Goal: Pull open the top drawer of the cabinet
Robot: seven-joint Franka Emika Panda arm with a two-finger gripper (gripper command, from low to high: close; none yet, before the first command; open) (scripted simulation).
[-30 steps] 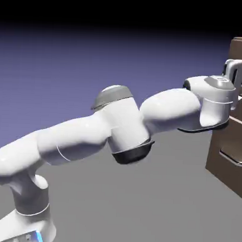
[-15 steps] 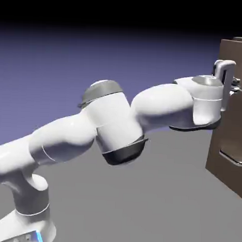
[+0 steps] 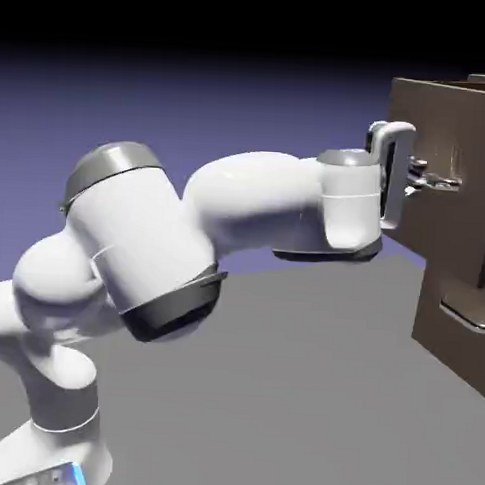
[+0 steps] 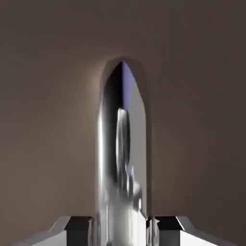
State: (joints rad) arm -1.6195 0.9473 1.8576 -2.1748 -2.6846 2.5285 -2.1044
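The brown cabinet (image 3: 462, 328) stands at the exterior view's right. Its top drawer (image 3: 441, 167) juts out well to the left of the cabinet's lower front. My gripper (image 3: 430, 182) reaches across from the left, shut on the drawer's silver bar handle (image 3: 442, 183). In the hand view the handle (image 4: 124, 158) rises as a shiny bar between my two grey fingertips (image 4: 77, 228), which press on it from both sides. Brown drawer front (image 4: 43, 96) fills the rest of that view.
A lower drawer front with its own silver handle (image 3: 465, 316) sits below the pulled-out drawer. The grey table top (image 3: 298, 410) spreads in front of the cabinet, under the outstretched arm.
The gripper closed on the handle and moved left, drawing the top drawer out of the cabinet. The arm's elbow folded back toward the left.
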